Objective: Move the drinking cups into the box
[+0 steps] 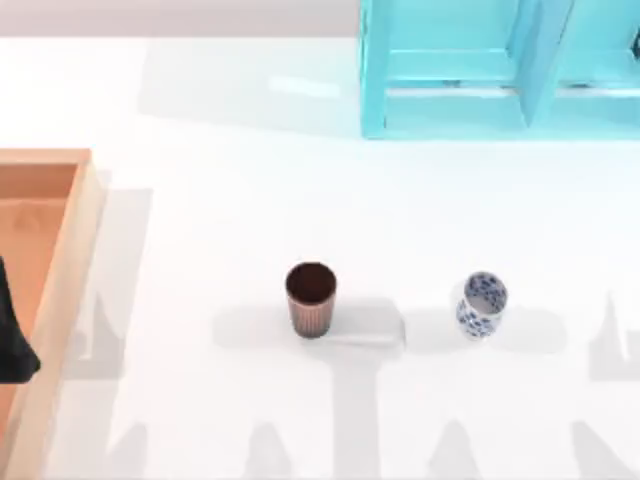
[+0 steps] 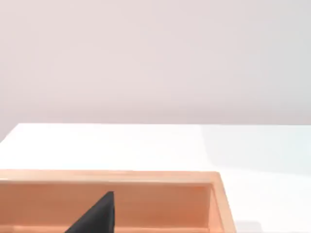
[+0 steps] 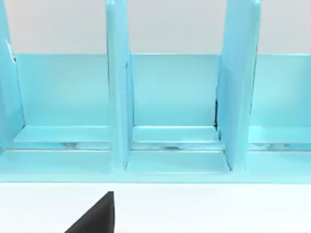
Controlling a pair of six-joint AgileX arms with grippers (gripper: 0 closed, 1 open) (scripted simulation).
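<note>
Left gripper (image 1: 12, 345) sits at the table's left edge over the box (image 1: 70, 260); one dark finger (image 2: 95, 216) shows, and whether it is released or clenched cannot be told. Brown cup (image 1: 311, 298) stands upright mid-table; blue-patterned cup (image 1: 482, 304) stands to its right, well apart. Both are outside the box. Turquoise shelf (image 1: 450, 70) stands at the rear right. No legible writing.

There is no writing to read anywhere here. The white cup (image 1: 482, 304) carries a blue floral pattern but no letters, the ribbed reddish-brown cup (image 1: 311, 299) is unmarked, and the wooden box (image 1: 62, 275) and turquoise shelf unit (image 1: 480, 70) bear no label or number.
</note>
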